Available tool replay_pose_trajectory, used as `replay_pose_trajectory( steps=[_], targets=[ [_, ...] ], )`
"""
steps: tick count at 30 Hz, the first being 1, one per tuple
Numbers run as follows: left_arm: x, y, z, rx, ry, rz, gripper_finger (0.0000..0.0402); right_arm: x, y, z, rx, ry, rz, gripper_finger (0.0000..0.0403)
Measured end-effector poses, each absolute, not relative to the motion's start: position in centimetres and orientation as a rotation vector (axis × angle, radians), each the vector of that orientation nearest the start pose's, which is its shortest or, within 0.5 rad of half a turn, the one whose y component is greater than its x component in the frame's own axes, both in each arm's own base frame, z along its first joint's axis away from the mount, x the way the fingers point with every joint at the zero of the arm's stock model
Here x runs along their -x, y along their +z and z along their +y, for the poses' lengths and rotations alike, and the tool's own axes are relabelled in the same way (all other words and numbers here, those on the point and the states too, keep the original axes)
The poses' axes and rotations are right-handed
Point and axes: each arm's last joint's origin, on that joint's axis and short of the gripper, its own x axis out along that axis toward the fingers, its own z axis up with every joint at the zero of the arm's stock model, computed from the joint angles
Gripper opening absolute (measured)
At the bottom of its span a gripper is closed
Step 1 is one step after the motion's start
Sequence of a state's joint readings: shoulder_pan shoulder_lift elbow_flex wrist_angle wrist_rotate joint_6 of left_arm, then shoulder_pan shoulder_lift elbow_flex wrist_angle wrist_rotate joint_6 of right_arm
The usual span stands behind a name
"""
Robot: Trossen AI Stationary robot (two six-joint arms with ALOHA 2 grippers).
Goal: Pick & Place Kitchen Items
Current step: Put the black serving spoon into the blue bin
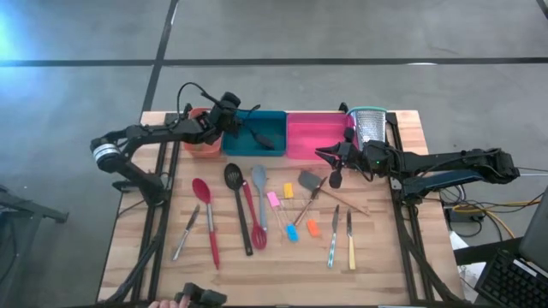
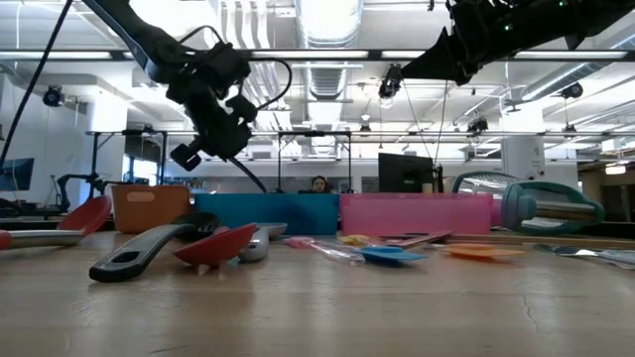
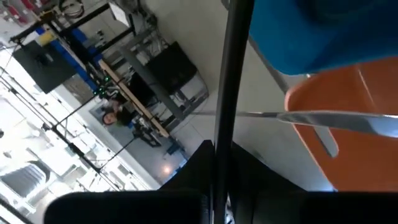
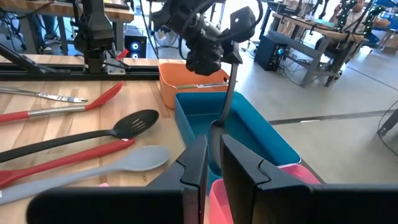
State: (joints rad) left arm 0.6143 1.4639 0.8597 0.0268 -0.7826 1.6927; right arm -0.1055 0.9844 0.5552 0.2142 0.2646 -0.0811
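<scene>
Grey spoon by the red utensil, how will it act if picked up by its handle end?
The grey spoon looks slim and probably light. Gripped at the handle end, its long body would likely droop head-down. It lies flat, so rolling seems unlikely.

Three trays [image 1: 254, 135] line the table's [image 1: 385, 265] far edge, utensils [image 1: 248, 210] scattered before them.

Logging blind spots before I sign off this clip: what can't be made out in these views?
- What the left gripper is shut on: a dark slim utensil hanging into the teal tray; its lower end is hidden behind the right gripper's fingers in the right wrist view.
- Orange tray contents: covered by the left arm in the high view.
- Small tools at table centre: too low and blurred in the low view.
</scene>
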Motion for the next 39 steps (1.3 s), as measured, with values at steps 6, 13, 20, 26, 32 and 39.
replay_pose_trajectory(
  steps=[6,13,20,26,32,39],
  targets=[
    [-23.8,23.2,19.2,-1.39,0.526,1.533,0.0023,-21.3,25.6,-3.0,0.097,-0.36,0.23,0.0038],
    [-24.5,21.3,19.7,-1.405,0.435,1.579,0.0023,-21.3,25.6,-3.0,0.097,-0.36,0.23,0.0038],
    [-25.2,20.2,20.2,-1.404,0.422,1.587,0.0023,-21.3,25.6,-3.0,0.097,-0.36,0.23,0.0038],
    [-25.4,20.0,20.4,-1.404,0.415,1.588,0.0026,-21.3,25.5,-3.0,0.098,-0.359,0.233,0.0038],
    [-25.4,19.9,20.4,-1.427,0.379,1.603,0.0092,-21.3,25.2,-3.0,0.098,-0.359,0.241,0.0038],
    [-25.4,19.9,20.4,-1.435,0.372,1.605,0.0128,-21.2,25.0,-3.0,0.098,-0.359,0.246,0.0038]
  ],
)
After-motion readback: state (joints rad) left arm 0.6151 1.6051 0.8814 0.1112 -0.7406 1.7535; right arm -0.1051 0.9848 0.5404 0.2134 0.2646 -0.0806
